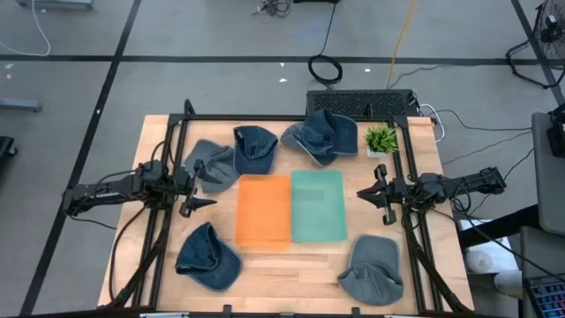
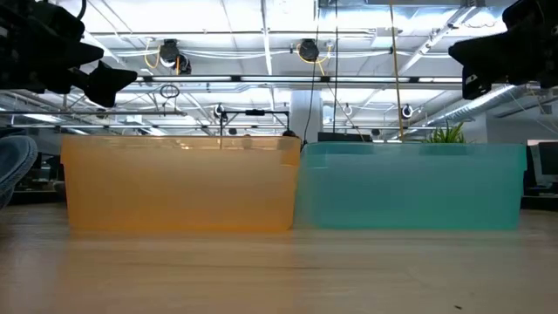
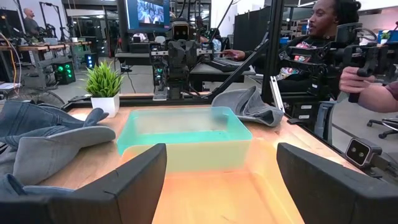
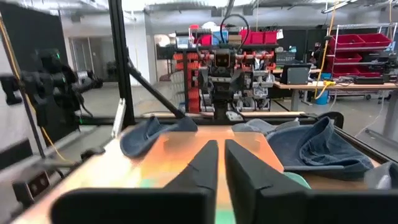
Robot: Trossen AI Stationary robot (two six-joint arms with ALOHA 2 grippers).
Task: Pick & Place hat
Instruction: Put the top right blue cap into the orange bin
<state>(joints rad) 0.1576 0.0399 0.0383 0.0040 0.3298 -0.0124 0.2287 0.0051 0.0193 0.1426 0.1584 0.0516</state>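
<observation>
From above, my wooden bench carries an orange bin and a green bin side by side at its middle. Six hats lie around the bins, none in either bin: a grey hat and a navy hat behind it, a blue hat partly over another grey one beyond the green bin beside a small plant, a dark blue hat and a grey-blue hat at the front corners. My left pincer hovers left of the orange bin, fingers spread, holding nothing. My right pincer hovers past the green bin.

From my right wrist, the fingers stand nearly pressed together, empty.
</observation>
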